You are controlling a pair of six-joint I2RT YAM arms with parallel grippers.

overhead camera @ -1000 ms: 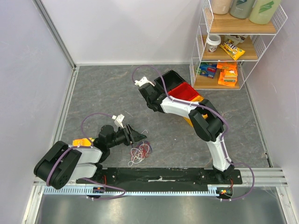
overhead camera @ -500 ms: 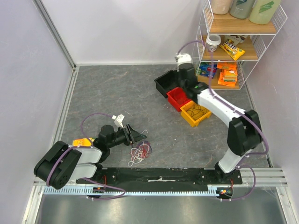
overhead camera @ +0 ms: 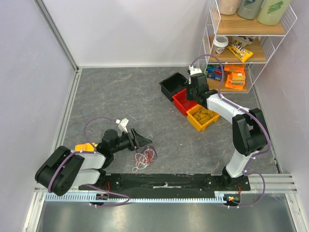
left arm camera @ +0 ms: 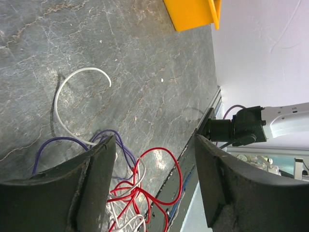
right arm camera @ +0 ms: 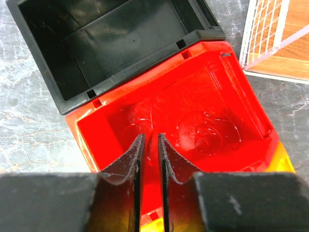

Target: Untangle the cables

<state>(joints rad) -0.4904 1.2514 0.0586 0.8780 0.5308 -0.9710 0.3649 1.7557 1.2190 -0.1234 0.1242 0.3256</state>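
— Top external view: how much is judged done?
— Little. The cables point(overhead camera: 145, 156) are seen still knotted, red, white and purple, well apart from the red bin point(overhead camera: 182, 101), to its near-left. There the left gripper point(overhead camera: 144, 143) is spread wide. Over the red bin, the right gripper point(right arm camera: 150, 159) is parted by a slit; nothing is seen held.

Tangled thin cables point(overhead camera: 145, 157): red, white and dark purple strands mixed together.
Stone-look table top point(overhead camera: 111, 96): dark grey, marbled with thin pale veins.
Black plastic bin point(right arm camera: 111, 38): matt black inside and on the rim.
Red plastic bin point(right arm camera: 203, 106): bright glossy red, no pattern.
Yellow plastic bin point(left arm camera: 190, 14): plain orange-yellow.
Wire rack with board shelves point(overhead camera: 241, 30): white wire, light wood boards.
Right arm point(overhead camera: 222, 104): white shells, black joints.
Left arm point(overhead camera: 63, 169): white shells, black joints.
Back wall point(overhead camera: 145, 29): plain off-white.
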